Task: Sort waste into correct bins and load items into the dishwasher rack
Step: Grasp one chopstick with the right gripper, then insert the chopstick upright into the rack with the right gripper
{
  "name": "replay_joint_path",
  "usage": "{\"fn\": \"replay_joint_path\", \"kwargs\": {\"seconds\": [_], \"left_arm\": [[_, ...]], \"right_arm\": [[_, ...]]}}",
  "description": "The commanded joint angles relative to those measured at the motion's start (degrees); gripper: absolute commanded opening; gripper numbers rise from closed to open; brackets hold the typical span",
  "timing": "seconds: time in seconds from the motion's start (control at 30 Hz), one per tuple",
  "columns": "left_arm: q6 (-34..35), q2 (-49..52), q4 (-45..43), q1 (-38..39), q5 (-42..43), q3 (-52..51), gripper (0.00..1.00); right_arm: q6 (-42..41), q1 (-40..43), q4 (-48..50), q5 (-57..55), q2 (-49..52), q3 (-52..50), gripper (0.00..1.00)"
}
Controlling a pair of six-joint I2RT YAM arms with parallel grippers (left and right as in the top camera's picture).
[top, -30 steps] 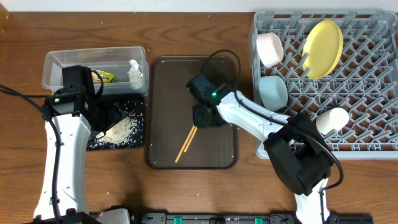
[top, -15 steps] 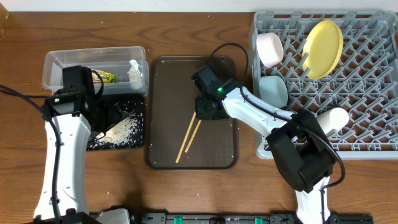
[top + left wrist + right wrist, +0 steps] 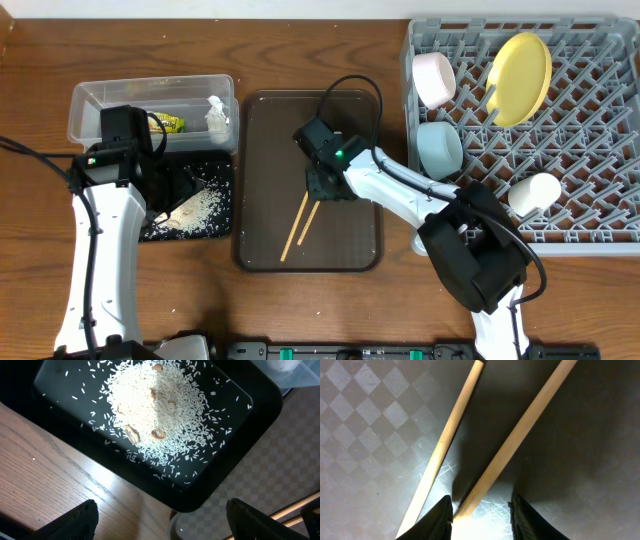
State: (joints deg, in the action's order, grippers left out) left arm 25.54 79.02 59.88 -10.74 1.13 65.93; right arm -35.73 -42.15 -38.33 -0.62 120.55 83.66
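Mid-frame, the right fingers [image 3: 441, 519] stand apart astride one of the chopsticks [image 3: 298, 230] lying on the brown tray [image 3: 270, 150], seemingly lining up a pinch. At left, the left fingers [image 3: 75, 522] gape empty above the black tray [image 3: 240, 425] of rice [image 3: 160, 410].

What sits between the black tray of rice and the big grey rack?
In the overhead view, the dark brown serving tray lies there, with the chopsticks on it and the right gripper over them.
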Motion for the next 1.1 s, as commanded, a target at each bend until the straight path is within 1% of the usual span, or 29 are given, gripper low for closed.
{"fn": "replay_joint_path", "kwargs": {"seconds": [0.0,0.13,0.2,0.23,0.33,0.37,0.43,0.53,0.67,0.83,1.07], "left_arm": [[0.5,0.0,0.3,-0.2,-0.3,-0.2,0.84],[0.5,0.0,0.3,-0.2,-0.3,-0.2,0.84],[0.5,0.0,0.3,-0.2,-0.3,-0.2,0.84],[0.5,0.0,0.3,-0.2,-0.3,-0.2,0.84],[0.5,0.0,0.3,-0.2,-0.3,-0.2,0.84],[0.5,0.0,0.3,-0.2,-0.3,-0.2,0.84],[0.5,0.0,0.3,-0.2,-0.3,-0.2,0.84],[0.5,0.0,0.3,-0.2,-0.3,-0.2,0.84],[0.5,0.0,0.3,-0.2,-0.3,-0.2,0.84],[0.5,0.0,0.3,-0.2,-0.3,-0.2,0.84],[0.5,0.0,0.3,-0.2,-0.3,-0.2,0.84]], "right_arm": [[-0.5,-1.0,-1.1,-0.8,2.4,0.2,0.31],[-0.7,-0.9,-3.4,-2.8,2.4,0.2,0.19],[-0.7,-0.3,-4.9,-3.9,2.4,0.2,0.10],[-0.7,0.1,-5.3,-3.9,2.4,0.2,0.07],[-0.5,1.6,-5.4,-3.9,2.3,0.3,0.04],[0.1,2.1,-5.4,-3.9,2.2,0.4,0.02],[1.6,3.3,-5.4,-3.8,1.9,1.0,0.01],[6.1,5.3,-6.5,-1.4,0.5,2.5,0.01],[10.6,8.0,-10.9,1.2,-3.5,5.7,0.01],[17.6,11.1,-16.2,2.6,-11.3,8.1,0.01],[21.4,18.3,-21.0,2.4,-21.7,8.2,0.01]]}}
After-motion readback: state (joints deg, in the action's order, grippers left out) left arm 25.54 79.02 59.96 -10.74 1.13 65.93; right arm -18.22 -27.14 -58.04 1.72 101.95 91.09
